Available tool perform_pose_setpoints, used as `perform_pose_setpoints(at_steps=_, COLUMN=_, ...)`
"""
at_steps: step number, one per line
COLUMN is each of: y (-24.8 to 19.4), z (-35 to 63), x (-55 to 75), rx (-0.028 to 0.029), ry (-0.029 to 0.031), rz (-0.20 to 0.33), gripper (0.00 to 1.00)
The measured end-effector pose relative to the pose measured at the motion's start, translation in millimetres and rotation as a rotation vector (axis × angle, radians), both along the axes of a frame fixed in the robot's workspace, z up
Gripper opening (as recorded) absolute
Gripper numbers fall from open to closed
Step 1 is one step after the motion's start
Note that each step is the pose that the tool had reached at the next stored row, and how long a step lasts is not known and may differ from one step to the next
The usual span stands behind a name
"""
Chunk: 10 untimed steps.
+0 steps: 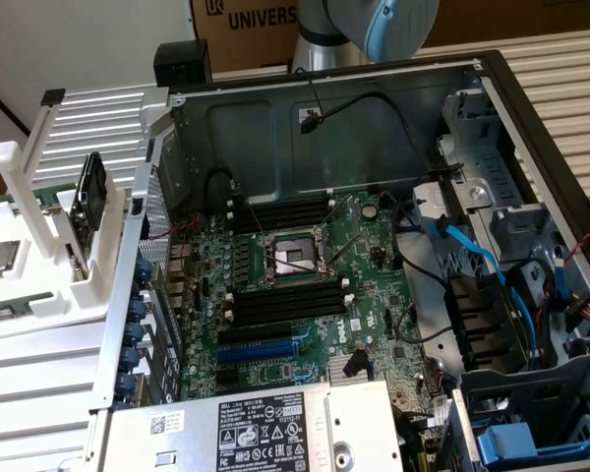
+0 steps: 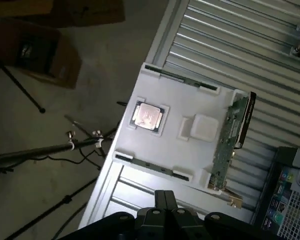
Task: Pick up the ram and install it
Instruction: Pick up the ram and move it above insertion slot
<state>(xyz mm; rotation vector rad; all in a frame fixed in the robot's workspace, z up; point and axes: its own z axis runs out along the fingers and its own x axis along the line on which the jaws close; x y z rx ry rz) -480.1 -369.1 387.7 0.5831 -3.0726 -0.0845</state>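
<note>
Closest to the wrist lens is the black two-finger gripper (image 2: 165,200), fingers pressed together with nothing between them, so shut and empty; the ram (image 2: 152,166), a long thin dark-green circuit-board stick, stands on its long edge in a groove along one edge of the moulded white plastic tray (image 2: 190,150), the edge nearest the gripper but well apart from it, out beyond the fingertips; its long axis follows that edge, and to my eye that's roughly in line with how the fingers close, not across it; a second stick (image 2: 182,80) that looks the same lies along the opposite edge, can't tell which is meant; between them sit the small square silver-topped chip (image 2: 149,116) and, standing on edge, the wider black-framed board (image 2: 231,135); in the exterior view the tray is to the exterior view's left of the open grey metal computer case (image 1: 256,128), whose green motherboard (image 1: 374,256) has long black memory slots (image 1: 280,300) that look empty, so nothing's installed yet.
</note>
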Motion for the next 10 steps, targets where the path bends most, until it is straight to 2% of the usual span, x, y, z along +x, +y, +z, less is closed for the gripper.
perform_pose_setpoints(at_steps=1, y=0.0, z=-1.0, x=0.0, rx=0.0, ry=0.0, rz=0.051, gripper=0.1)
perform_pose_setpoints(at_steps=3, y=0.0, z=-1.3, x=0.3, rx=0.0, ry=0.0015, rz=0.068, gripper=0.1)
perform_pose_setpoints(at_steps=6, y=0.0, z=-1.8, x=1.4, rx=0.0013, ry=0.0097, rz=0.091, gripper=0.1)
perform_pose_setpoints(at_steps=8, y=0.1, z=-2.0, x=1.3, rx=0.0031, ry=0.0115, rz=0.124, gripper=0.1)
perform_pose_setpoints(at_steps=9, y=0.0, z=-2.1, x=1.4, rx=0.0029, ry=0.0118, rz=0.18, gripper=0.1)
perform_pose_setpoints(at_steps=10, y=0.0, z=-2.2, x=1.5, rx=0.0027, ry=0.0118, rz=0.199, gripper=0.1)
